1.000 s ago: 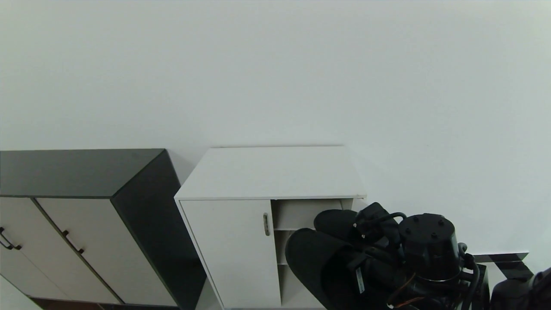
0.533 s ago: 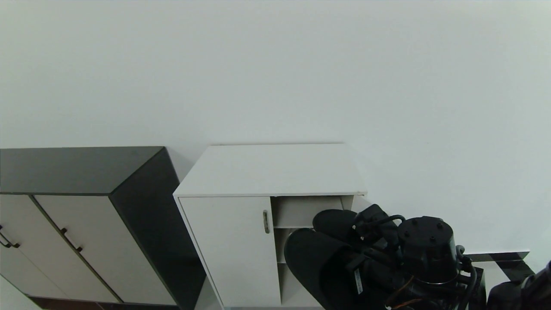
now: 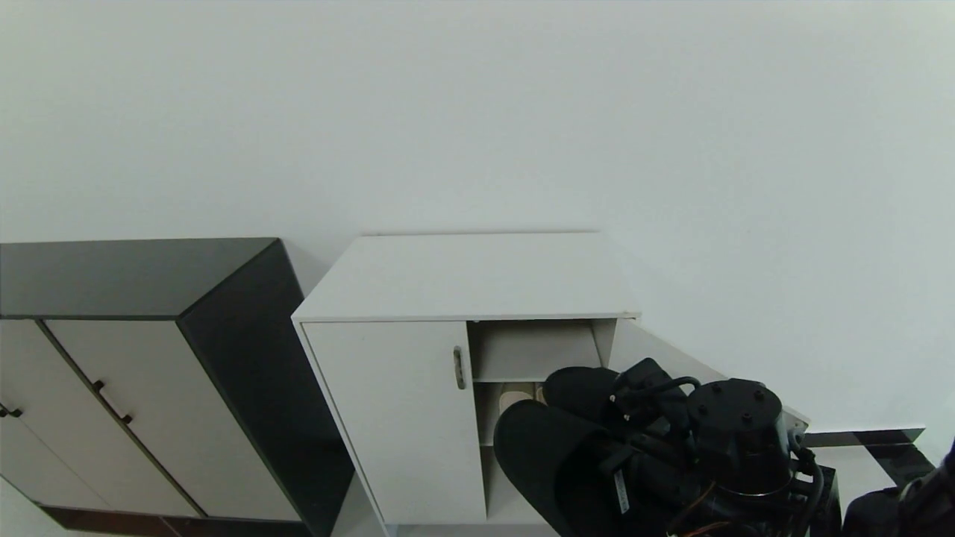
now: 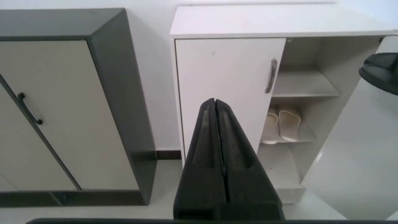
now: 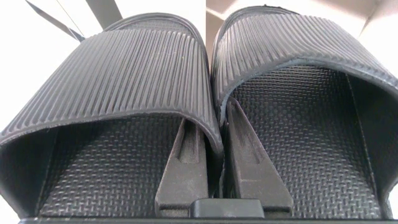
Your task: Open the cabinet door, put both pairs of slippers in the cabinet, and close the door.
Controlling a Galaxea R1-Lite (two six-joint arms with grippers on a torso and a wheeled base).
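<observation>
A white cabinet stands against the wall with its left door closed and its right door swung open. A beige pair of slippers lies on the middle shelf, and the left wrist view shows that pair too. My right gripper is shut on the inner straps of a black pair of slippers, held side by side. In the head view the black slippers hang just in front of the open compartment. My left gripper is shut on nothing, well back from the cabinet.
A dark cabinet with pale doors and black handles stands close to the left of the white one. A dark floor strip runs along the wall at the right. White floor lies before the cabinet.
The head camera has moved, so both cabinets sit higher in the picture and the beige pair on the shelf shows. The right arm with the black slippers keeps its place in the picture.
</observation>
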